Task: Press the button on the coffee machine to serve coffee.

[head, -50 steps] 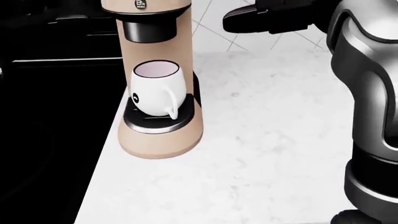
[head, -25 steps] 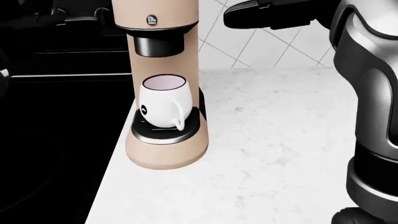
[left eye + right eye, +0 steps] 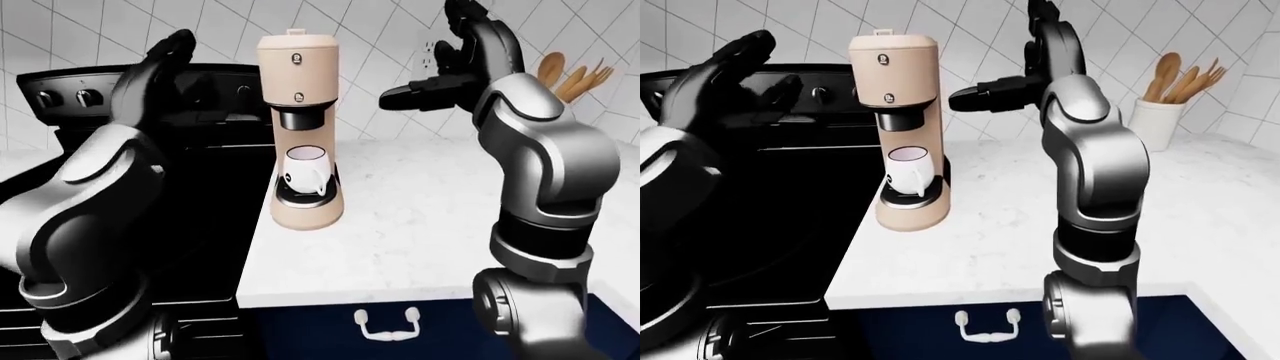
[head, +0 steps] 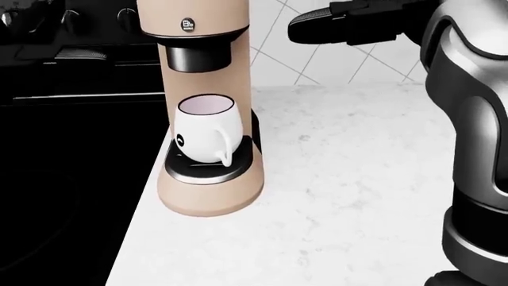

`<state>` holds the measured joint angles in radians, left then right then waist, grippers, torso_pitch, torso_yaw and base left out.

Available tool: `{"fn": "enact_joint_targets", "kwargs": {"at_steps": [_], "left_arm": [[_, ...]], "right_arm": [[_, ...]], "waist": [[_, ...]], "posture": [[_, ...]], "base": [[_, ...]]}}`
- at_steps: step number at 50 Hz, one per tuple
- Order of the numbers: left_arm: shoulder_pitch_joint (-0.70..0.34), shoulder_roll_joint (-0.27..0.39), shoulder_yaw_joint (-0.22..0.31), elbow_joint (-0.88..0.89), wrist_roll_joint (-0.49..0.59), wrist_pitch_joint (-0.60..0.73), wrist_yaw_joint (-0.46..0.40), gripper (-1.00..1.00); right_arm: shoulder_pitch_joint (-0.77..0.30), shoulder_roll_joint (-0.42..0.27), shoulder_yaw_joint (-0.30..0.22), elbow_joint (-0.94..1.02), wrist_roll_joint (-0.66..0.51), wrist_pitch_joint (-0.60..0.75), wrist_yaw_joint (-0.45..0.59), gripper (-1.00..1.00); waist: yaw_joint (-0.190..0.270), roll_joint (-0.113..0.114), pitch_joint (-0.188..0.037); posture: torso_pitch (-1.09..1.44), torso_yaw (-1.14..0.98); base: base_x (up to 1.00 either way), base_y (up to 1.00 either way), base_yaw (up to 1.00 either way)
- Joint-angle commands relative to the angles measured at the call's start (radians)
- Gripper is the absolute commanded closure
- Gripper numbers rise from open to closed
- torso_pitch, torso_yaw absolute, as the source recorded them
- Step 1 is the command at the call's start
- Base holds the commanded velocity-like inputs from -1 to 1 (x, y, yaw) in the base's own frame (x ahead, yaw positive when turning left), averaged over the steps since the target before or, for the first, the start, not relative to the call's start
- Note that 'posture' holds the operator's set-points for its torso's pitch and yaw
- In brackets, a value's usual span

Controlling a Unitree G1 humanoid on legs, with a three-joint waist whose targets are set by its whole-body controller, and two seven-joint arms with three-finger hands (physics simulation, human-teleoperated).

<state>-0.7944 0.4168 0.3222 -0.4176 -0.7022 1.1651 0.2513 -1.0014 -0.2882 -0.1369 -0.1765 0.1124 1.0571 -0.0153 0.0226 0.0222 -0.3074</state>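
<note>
The tan coffee machine (image 3: 300, 127) stands at the left edge of the marble surface (image 3: 420, 225) beside the stove (image 3: 215, 150), white mug (image 3: 305, 169) underneath, and both robot hands, right (image 3: 450, 64) and left (image 3: 160, 75), hover released, so an overshooting jab could topple it.

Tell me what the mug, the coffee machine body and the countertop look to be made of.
Mug: glossy white, likely glazed ceramic, with soft highlights. Coffee machine: matte tan shell, probably plastic, with a black spout and drip tray. Countertop: white with faint grey veins, resembling polished marble or quartz; being a render, it stays uncertain.
</note>
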Motion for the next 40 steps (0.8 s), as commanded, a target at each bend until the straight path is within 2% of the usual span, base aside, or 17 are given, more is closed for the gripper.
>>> {"fn": "enact_joint_targets", "kwargs": {"at_steps": [1, 6, 7, 17, 22, 29, 35, 40], "left_arm": [[-0.027, 0.015, 0.012, -0.027, -0.063, -0.003, 0.024, -1.00], [-0.017, 0.025, 0.051, -0.116, -0.263, 0.080, 0.119, -1.00], [-0.021, 0.017, 0.071, -0.125, -0.333, 0.103, 0.164, -1.00], [0.029, 0.161, 0.028, -0.202, -0.690, 0.018, 0.435, -1.00], [0.059, 0.208, -0.001, -0.230, -0.774, -0.041, 0.483, -1.00], [0.071, 0.261, -0.023, -0.284, -0.936, -0.096, 0.592, -1.00], [0.047, 0.284, -0.050, -0.309, -1.059, -0.146, 0.654, -1.00], [0.043, 0.296, -0.062, -0.336, -1.119, -0.171, 0.689, -1.00]], "right_arm": [[-0.034, -0.007, -0.005, -0.020, -0.002, -0.027, -0.003, -1.00], [-0.034, -0.009, -0.006, -0.021, -0.001, -0.025, -0.002, -1.00], [-0.033, -0.008, -0.006, -0.023, -0.001, -0.024, -0.003, -1.00], [-0.030, -0.009, -0.006, -0.016, -0.001, -0.032, -0.002, -1.00], [-0.030, -0.011, -0.008, -0.013, -0.001, -0.034, -0.001, -1.00], [-0.031, -0.012, -0.008, -0.008, -0.002, -0.036, -0.002, -1.00], [-0.024, -0.010, -0.007, -0.011, -0.001, -0.040, -0.004, -1.00], [-0.013, -0.008, -0.008, -0.009, -0.001, -0.049, -0.005, -1.00]], "waist": [[0.000, 0.002, -0.008], [0.001, 0.005, -0.007], [0.002, 0.005, -0.007], [0.004, 0.015, -0.006], [0.006, 0.019, -0.004], [0.008, 0.024, -0.001], [0.010, 0.026, -0.001], [0.011, 0.027, 0.001]], "posture": [[-0.49, 0.00], [-0.49, 0.00], [-0.49, 0.00], [-0.49, 0.00], [-0.49, 0.00], [-0.49, 0.00], [-0.49, 0.00], [-0.49, 0.00]], "base": [[0.00, 0.00, 0.00], [0.00, 0.00, 0.00], [0.00, 0.00, 0.00], [0.00, 0.00, 0.00], [0.00, 0.00, 0.00], [0.00, 0.00, 0.00], [0.00, 0.00, 0.00], [0.00, 0.00, 0.00]]}}
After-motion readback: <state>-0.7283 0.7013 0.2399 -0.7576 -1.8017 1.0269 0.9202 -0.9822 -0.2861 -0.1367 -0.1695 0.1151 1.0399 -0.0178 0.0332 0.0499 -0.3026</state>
